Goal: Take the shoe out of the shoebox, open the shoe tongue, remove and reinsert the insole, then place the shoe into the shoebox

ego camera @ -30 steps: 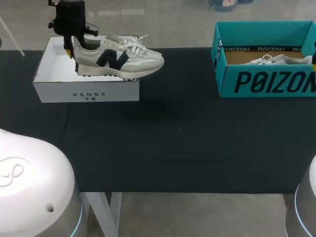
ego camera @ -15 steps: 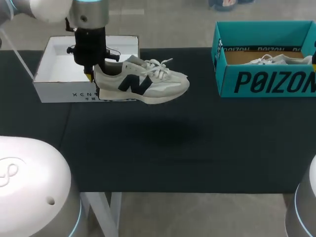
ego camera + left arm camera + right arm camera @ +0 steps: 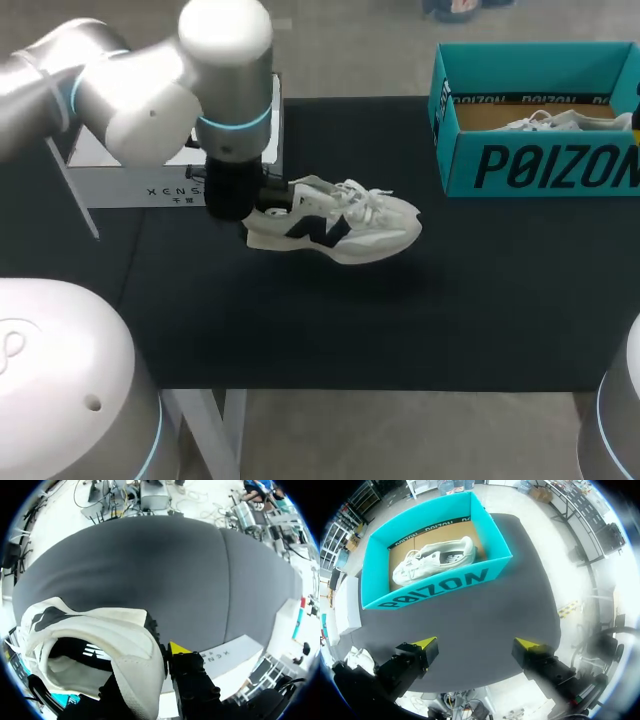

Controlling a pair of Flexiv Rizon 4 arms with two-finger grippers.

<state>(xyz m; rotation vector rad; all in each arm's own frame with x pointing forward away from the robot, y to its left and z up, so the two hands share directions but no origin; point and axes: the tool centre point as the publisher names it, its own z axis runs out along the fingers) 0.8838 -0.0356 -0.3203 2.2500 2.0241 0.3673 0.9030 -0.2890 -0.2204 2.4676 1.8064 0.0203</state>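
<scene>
the left jaws are pinching the white shoe (image 3: 335,225) by its heel over the desk (image 3: 400,320), the right jaws hanging spread.

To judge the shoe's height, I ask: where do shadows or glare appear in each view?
Head view: a soft, faint shadow lies on the black tablecloth just below the white sneaker with a dark logo; no glare there. Left wrist view: a broad darker patch on the cloth ahead of the sneaker. Right wrist view: the teal cardboard shoebox is evenly lit, without glare.
</scene>
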